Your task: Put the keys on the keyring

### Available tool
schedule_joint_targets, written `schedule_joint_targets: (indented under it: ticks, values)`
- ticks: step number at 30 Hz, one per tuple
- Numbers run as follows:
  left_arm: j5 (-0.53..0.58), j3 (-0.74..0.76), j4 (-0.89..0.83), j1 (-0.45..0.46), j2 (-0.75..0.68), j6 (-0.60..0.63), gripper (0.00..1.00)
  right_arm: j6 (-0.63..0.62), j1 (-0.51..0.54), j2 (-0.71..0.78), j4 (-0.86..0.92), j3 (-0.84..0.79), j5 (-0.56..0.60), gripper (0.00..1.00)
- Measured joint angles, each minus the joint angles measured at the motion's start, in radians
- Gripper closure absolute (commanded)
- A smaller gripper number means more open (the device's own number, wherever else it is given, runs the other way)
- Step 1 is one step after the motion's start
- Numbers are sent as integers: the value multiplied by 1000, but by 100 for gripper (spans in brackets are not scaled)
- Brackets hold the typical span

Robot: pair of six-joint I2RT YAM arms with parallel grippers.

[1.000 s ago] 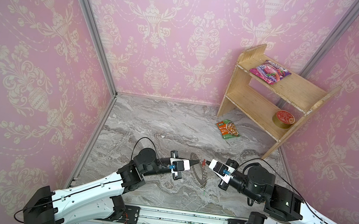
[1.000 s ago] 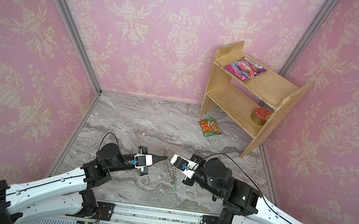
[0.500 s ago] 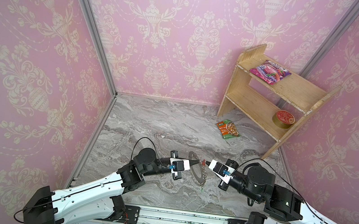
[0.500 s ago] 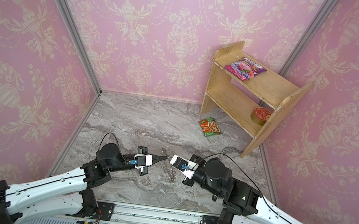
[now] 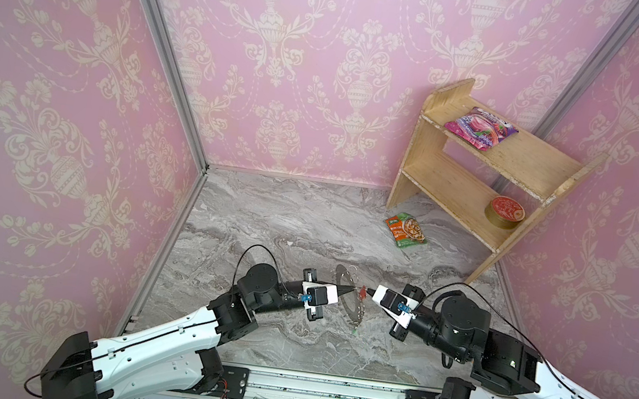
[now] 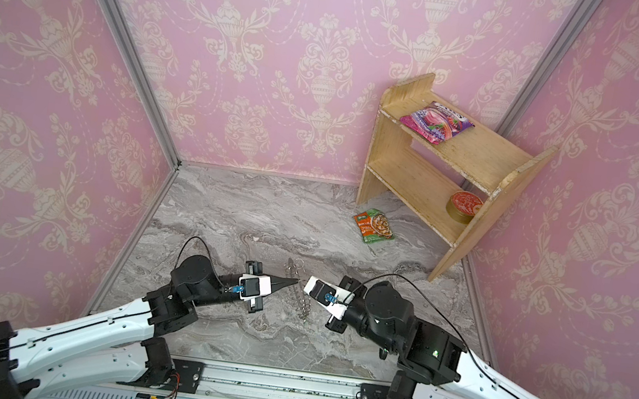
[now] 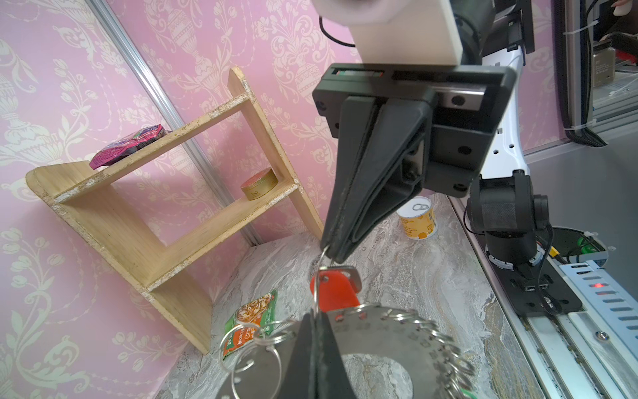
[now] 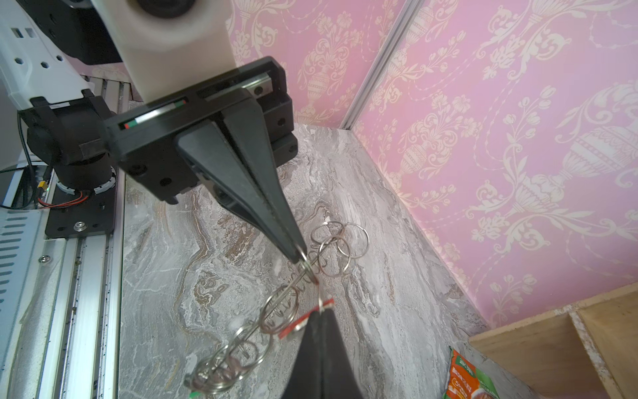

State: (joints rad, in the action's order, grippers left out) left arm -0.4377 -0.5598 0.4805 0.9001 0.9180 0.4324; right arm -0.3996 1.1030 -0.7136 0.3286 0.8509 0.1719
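The keyring (image 5: 342,275), a flat grey disc rimmed with wire loops, hangs edge-up above the marble floor in both top views. My left gripper (image 5: 349,291) is shut on its rim, seen close in the left wrist view (image 7: 316,316) with the keyring (image 7: 376,331) behind the fingers. My right gripper (image 5: 369,292) faces it tip to tip and is shut on the small wire ring of the red-tagged key (image 7: 333,293). In the right wrist view the right gripper (image 8: 322,311) holds that red tag (image 8: 303,323) next to the keyring (image 8: 276,307). A green tag (image 5: 354,332) dangles from the keyring's lower rim.
A wooden shelf (image 5: 480,175) stands at the back right with a pink packet (image 5: 480,128) on top and a red tin (image 5: 504,210) below. An orange-green food packet (image 5: 406,229) lies on the floor before it. A yellow can (image 7: 417,222) stands near the right arm's base.
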Motion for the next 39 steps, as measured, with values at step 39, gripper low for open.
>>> schedule_joint_targets:
  ticks: [39]
  values:
    - [0,0,-26,10,-2,26,100,4,0,-18,6,0,-9,100]
